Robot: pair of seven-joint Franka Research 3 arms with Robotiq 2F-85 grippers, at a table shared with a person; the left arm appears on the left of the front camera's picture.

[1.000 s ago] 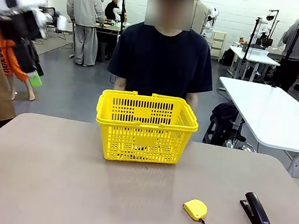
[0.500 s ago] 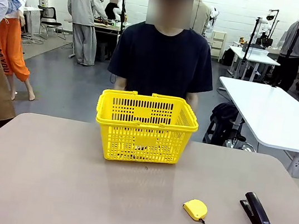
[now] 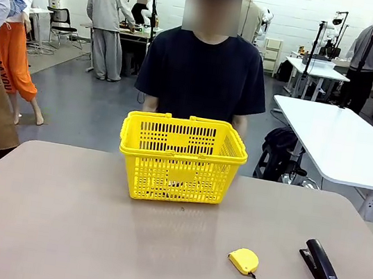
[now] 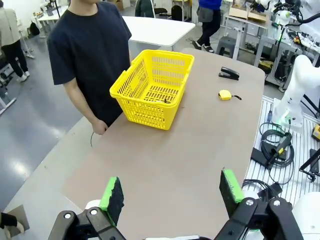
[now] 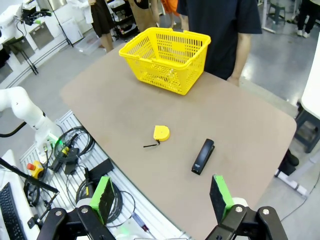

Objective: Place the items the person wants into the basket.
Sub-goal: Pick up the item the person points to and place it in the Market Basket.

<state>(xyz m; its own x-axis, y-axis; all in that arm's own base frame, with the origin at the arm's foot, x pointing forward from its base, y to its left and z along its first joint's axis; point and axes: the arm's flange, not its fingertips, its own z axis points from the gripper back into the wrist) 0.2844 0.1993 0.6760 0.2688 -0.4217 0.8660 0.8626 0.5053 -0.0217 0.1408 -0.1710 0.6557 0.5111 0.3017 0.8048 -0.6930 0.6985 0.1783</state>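
**Kid:** So where is the yellow basket (image 3: pixel 181 158)?

**Helper:** It sits at the far side of the surface (image 3: pixel 54 225), near the middle, at about 12 o'clock from the robot. The person (image 3: pixel 203 75) in the black T-shirt stands right behind it, arms down.

**Kid:** Is anything inside it?

**Helper:** From the left wrist view, a thin dark thing (image 4: pixel 161 100) lies on the basket floor. It is too small to say just what it is.

**Kid:** What else is on the surface?

**Helper:** A yellow tape measure (image 3: pixel 244 261) lies at about 4 o'clock from the basket, closer to the robot. A black stapler (image 3: pixel 321 265) lies near it at about 3 o'clock from the tape measure. The two do not touch.

**Kid:** What is the left end effector (image 4: pixel 172 192) doing?

**Helper:** Its two green pads (image 4: pixel 113 192) stand wide apart with nothing between them. It hangs high over the near edge of the surface, well apart from the basket.

**Kid:** And the right end effector (image 5: pixel 162 196)?

**Helper:** Its green pads (image 5: pixel 104 198) are wide apart too, and hold nothing. It hangs high, looking down on the stapler, the tape measure and the basket
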